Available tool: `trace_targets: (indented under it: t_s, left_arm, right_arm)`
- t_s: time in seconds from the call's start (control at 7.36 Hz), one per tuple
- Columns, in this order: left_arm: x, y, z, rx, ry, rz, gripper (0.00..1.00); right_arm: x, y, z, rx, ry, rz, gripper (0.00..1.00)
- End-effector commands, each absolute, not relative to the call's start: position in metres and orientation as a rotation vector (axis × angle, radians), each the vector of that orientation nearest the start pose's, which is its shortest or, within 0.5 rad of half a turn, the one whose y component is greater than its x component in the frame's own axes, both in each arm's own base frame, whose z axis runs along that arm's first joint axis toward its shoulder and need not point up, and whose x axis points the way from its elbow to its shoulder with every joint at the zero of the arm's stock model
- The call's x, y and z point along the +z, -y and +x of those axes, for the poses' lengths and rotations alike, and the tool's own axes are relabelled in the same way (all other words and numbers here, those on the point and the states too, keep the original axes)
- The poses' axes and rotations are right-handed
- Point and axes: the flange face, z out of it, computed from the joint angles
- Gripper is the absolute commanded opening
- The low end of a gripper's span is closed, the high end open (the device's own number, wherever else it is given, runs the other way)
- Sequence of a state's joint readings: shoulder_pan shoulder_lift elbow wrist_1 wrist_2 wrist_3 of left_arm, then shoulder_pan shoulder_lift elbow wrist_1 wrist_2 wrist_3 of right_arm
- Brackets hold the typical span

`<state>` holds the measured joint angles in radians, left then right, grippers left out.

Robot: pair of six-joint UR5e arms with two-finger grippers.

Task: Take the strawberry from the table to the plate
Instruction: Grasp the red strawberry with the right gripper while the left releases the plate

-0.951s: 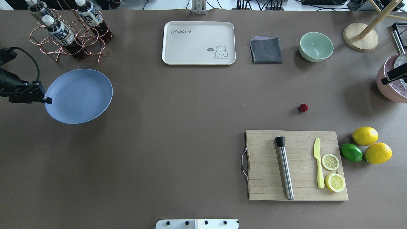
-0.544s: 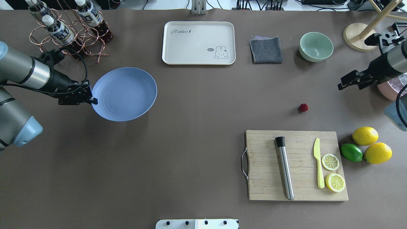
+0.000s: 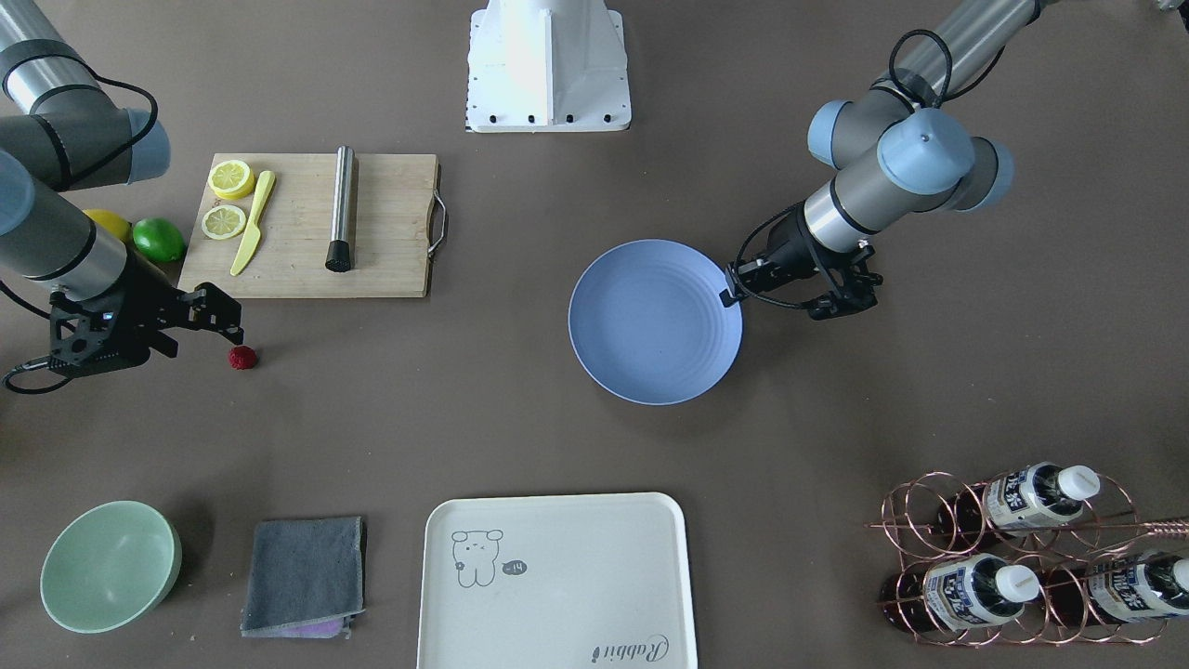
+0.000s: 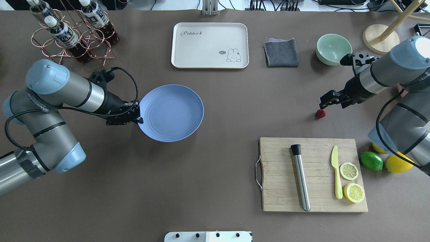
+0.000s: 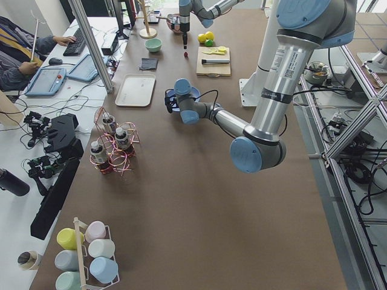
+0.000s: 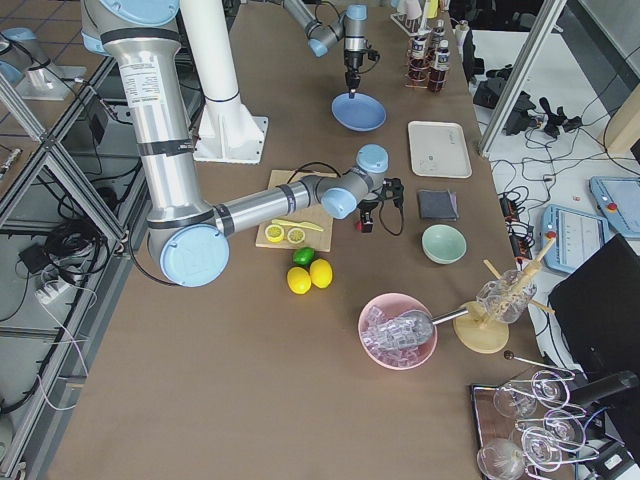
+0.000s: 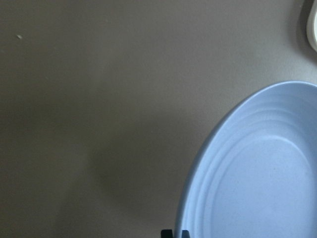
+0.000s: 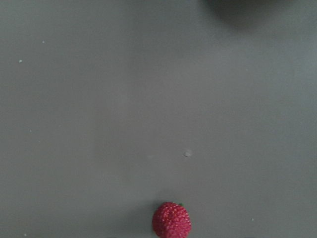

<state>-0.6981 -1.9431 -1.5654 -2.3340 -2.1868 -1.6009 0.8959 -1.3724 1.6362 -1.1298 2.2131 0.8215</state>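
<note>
The strawberry (image 4: 320, 113) (image 3: 242, 357) (image 8: 171, 219), small and dark red, lies on the table (image 4: 218, 111) just beyond the cutting board. My right gripper (image 4: 331, 101) (image 3: 206, 334) hovers close to its right side, open, with no fingertips showing in the right wrist view. My left gripper (image 4: 138, 118) (image 3: 727, 295) is shut on the left rim of the blue plate (image 4: 171, 112) (image 3: 655, 321) (image 7: 257, 168). The plate is left of the table's middle and casts a shadow under it. It holds nothing.
The wooden cutting board (image 4: 278, 174) carries a steel muddler, a yellow knife and lemon slices. Lemons and a lime (image 4: 371, 161) lie to its right. At the far edge are a mint bowl (image 4: 333, 49), a grey cloth (image 4: 281, 52), a cream tray (image 4: 210, 45) and a bottle rack (image 4: 72, 33).
My left arm has carried the plate rightward from the table's left edge toward the middle. My right arm has swung in from the right edge to the strawberry, which has not moved.
</note>
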Motion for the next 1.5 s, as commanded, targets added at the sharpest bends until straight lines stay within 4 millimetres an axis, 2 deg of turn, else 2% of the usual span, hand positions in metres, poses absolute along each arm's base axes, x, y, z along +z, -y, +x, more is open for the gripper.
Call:
trace_targets:
  t_s: [0.0,0.27,0.54,0.82,0.95,1.09,1.22,1.36]
  left_arm:
    - [0.353,0.459,0.467,-0.296,-1.204,-0.157,0.00]
    - [0.348,0.462,0.470,-0.295,-1.208,-0.154,0.00]
    - [0.347,0.461,0.472,-0.294,-1.209,-0.155,0.00]
    - [0.347,0.459,0.477,-0.298,-1.205,-0.143,0.00]
    - [0.347,0.449,0.488,-0.290,-1.201,-0.141,0.00]
    - [0.347,0.449,0.489,-0.290,-1.202,-0.139,0.00]
    - [0.346,0.448,0.488,-0.289,-1.204,-0.138,0.59]
    - [0.345,0.449,0.486,-0.289,-1.206,-0.138,0.85]
  right_arm:
    - [0.477,0.495,-0.345,-0.108,0.873,0.083,0.84]
    - [0.491,0.496,-0.347,-0.109,0.845,0.076,0.82]
    - [0.492,0.499,-0.345,-0.099,0.829,0.090,0.72]
    - [0.491,0.503,-0.351,-0.097,0.819,0.096,0.67]
    - [0.494,0.504,-0.352,-0.094,0.808,0.101,0.67]
    - [0.494,0.504,-0.352,-0.096,0.809,0.102,0.61]
    - [0.494,0.504,-0.352,-0.095,0.810,0.101,0.46]
    - [0.489,0.503,-0.351,-0.099,0.821,0.102,0.24]
